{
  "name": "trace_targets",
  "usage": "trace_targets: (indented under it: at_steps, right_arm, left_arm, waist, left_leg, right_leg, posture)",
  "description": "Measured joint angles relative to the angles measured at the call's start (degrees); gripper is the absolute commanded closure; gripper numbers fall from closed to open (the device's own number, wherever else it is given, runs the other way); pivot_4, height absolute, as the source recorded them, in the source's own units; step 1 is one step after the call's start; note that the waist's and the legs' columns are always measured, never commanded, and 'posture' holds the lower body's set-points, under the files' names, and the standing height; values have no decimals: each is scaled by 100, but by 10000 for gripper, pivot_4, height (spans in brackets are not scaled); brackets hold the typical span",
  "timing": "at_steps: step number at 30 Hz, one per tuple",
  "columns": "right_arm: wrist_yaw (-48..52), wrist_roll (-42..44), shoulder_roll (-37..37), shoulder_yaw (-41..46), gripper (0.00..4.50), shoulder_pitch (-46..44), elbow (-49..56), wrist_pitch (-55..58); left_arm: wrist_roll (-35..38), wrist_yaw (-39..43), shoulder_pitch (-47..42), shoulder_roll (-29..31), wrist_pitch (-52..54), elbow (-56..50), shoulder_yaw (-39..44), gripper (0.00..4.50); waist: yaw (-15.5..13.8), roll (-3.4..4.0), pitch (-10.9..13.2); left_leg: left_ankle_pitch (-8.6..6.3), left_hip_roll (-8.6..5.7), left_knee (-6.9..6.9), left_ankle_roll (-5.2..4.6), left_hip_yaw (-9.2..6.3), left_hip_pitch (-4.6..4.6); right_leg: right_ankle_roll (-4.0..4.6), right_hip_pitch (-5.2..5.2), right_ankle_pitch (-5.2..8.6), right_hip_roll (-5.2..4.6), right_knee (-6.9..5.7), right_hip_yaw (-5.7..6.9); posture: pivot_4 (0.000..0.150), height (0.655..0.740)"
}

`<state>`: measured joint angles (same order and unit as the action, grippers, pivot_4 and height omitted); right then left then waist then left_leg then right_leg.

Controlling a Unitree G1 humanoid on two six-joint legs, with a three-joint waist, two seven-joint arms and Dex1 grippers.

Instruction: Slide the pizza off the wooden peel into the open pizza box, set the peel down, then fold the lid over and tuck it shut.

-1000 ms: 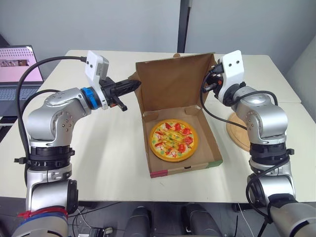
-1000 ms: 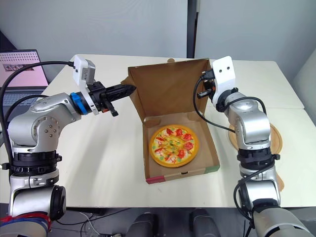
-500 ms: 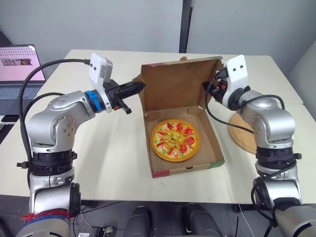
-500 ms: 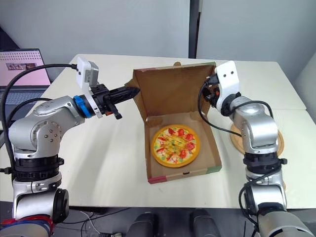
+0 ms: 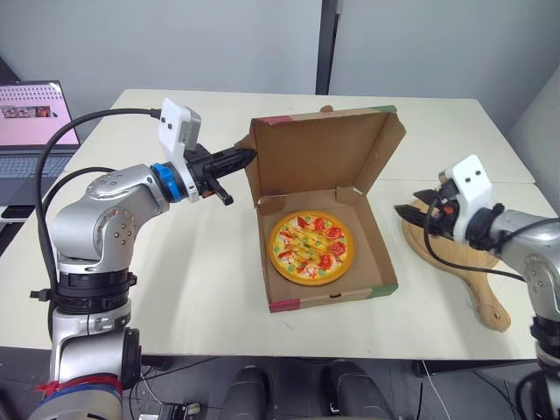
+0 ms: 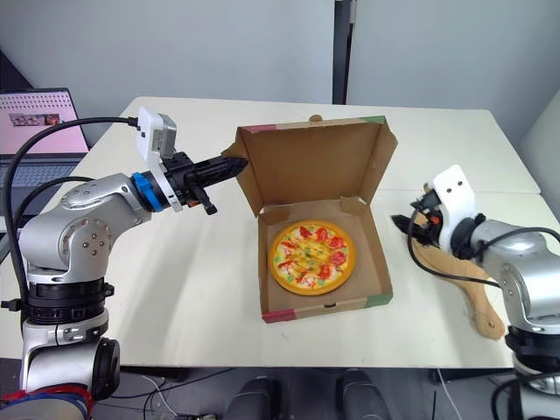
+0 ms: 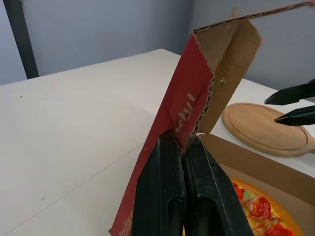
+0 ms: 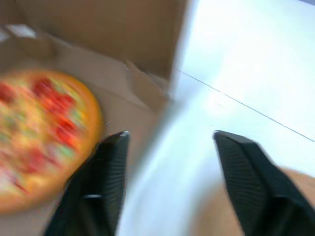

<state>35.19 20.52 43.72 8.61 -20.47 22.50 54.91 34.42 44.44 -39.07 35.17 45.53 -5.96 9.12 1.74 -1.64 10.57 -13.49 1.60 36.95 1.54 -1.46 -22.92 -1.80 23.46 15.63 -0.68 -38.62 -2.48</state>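
Two head views first. Finding the pizza [image 5: 309,248] already flat in the base of the pizza box [image 5: 332,296], mid-table [image 5: 201,280], with the peel [image 5: 459,267] lying just right of it. Seeing the lid [image 5: 319,153] upright at the far side, pinched at its left edge by the left gripper [image 5: 245,156]. Catching the right gripper [image 5: 404,208] low over the peel's round end, right of the box, holding nothing. Judging the lid as light corrugated card: stiff across the panel, easy to crease or tear at the hinge. Best taken at both far corners and brought down evenly, not dragged from one side alone.

Over to the left wrist view. Getting what the head views miss: fingers [image 7: 165,191] clamped tight together on the raw fluted edge, right where the red outer face meets the side flap [image 7: 236,54]. Also picking up the other gripper's two black fingertips, apart, above the peel.

Right wrist view now. Confirming wide-spread fingers [image 8: 108,182] with only air between, facing the box's right wall and the pizza.
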Motion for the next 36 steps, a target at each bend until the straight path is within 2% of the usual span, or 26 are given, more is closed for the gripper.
trace_targets:
  at_steps: [5,10,13,25,33,36]
  right_arm:
    - [376,-549,335,-791,44778,729,-201,-1093]
    - [641,-614,342,-1195,44778,884,-181,-1388]
    - [785,-585,345,-1324,44778,1043,34,-1408]
    - [848,-308,77,-1581,44778,1055,836,-773]
    - [646,-147,-123,-1637,44778,1041,1090,-555]
    - [519,-131,-143,-1176,39181,908,864,-607]
  left_arm:
    - [-14,8,-17,0,-79,61,-17,45000]
    - [-54,160,-81,9,-225,247,-73,45000]
    - [-54,517,-142,167,-343,460,-114,45000]
    - [-412,1763,-513,611,-1059,1492,-439,45000]
    - [-666,2250,-628,621,-1645,2034,-445,45000]
    - [-702,2258,-629,621,-1733,2109,-445,45000]
  waist:
    - [-1,-1,1]
    - [-3,-2,1]
    - [-3,-2,1]
    - [10,-2,1]
    - [3,-3,2]
    - [-3,-3,2]
  left_leg:
    - [0,-1,0,0,1,0]
    - [0,0,2,1,-1,0]
    - [0,0,0,1,-1,0]
    - [0,7,1,1,-3,1]
    - [0,7,2,0,-2,0]
    - [0,6,2,0,-2,0]
  right_leg:
    - [-5,-1,3,0,0,-3]
    - [-6,-1,3,0,0,-1]
    - [-7,-1,4,1,2,-1]
    - [-6,0,4,12,0,-2]
    - [-6,0,4,11,1,-2]
    - [-6,0,4,10,1,-2]
  posture:
    - [1500,7325]
    - [1500,7325]
    - [1500,7325]
    - [1500,7325]
    - [1500,7325]
    - [1500,7325]
